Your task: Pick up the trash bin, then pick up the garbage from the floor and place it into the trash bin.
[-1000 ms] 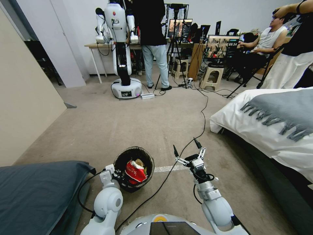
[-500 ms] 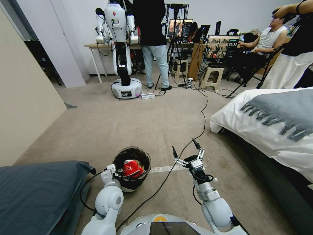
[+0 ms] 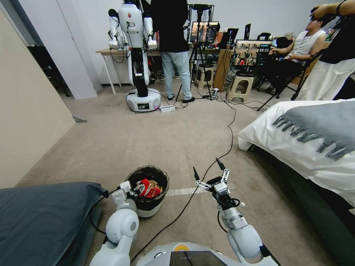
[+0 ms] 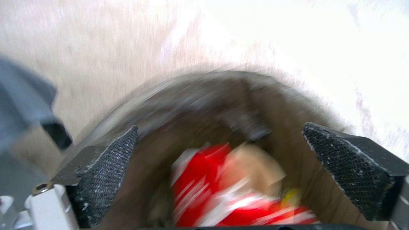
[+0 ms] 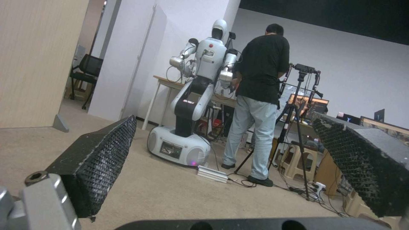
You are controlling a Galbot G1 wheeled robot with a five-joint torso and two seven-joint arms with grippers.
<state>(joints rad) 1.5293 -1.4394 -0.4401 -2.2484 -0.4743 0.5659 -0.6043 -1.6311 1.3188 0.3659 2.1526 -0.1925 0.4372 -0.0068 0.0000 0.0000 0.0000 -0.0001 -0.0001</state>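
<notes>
- One trash bin (image 3: pixel 148 194), white with a black liner folded over its rim, stands on the carpeted floor (image 3: pixel 155 140) in front of the robot, left of centre.
- Garbage (image 3: pixel 148 187) lies inside it: at least one red wrapper and a brown paper piece, seen also in the left wrist view (image 4: pixel 230 188); further pieces cannot be counted.
- Left end effector (image 3: pixel 129 189) sits at the bin's near rim, its two pads (image 4: pixel 106 172) spread wide with the bin's opening between them; whether they touch the rim cannot be told.
- Right end effector (image 3: pixel 209 173) hovers above the floor just right of the bin, fingers spread, holding nothing.
</notes>
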